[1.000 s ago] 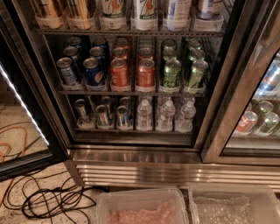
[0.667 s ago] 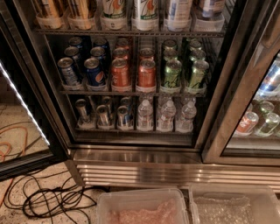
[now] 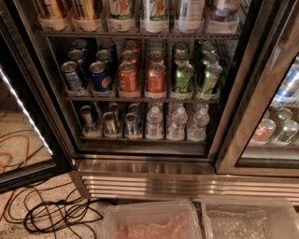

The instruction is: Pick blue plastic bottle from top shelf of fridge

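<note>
The fridge (image 3: 149, 168) stands in front of me with its left door swung open. The top shelf (image 3: 140, 34) runs along the upper edge of the view as a thin wire rack. Only the lower parts of the bottles on it show. The blue plastic bottle (image 3: 189, 11), with a white label and blue print, stands right of centre on that shelf. A similar bottle (image 3: 224, 7) stands to its right. Bottles with green-and-orange print (image 3: 154, 11) stand to its left. My gripper is not in view.
Soda cans (image 3: 156, 77) fill the middle rack and slim cans and small water bottles (image 3: 177, 123) the lower one. The open door (image 3: 28, 116) with a light strip hangs at left. Cables (image 3: 51, 214) lie on the floor. Two clear plastic bins (image 3: 152, 219) sit at the bottom edge. A closed glass door (image 3: 275, 107) is at right.
</note>
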Controlling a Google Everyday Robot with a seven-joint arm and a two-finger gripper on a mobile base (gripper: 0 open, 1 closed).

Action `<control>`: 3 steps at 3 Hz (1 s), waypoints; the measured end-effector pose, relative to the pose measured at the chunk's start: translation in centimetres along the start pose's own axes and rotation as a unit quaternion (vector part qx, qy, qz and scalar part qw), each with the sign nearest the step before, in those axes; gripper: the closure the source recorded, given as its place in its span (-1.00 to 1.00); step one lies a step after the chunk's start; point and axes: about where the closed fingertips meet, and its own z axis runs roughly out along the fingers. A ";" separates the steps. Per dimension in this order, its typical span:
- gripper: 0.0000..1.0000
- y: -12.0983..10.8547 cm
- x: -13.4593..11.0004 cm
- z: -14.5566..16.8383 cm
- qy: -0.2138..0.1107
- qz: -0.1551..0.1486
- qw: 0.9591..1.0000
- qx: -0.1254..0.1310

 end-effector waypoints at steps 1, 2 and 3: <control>1.00 0.2 1.1 -1.3 0.014 -0.011 1.000 -0.005; 1.00 0.9 4.5 -5.5 0.067 -0.011 0.997 -0.028; 1.00 1.4 8.5 -9.1 0.148 0.002 0.988 -0.048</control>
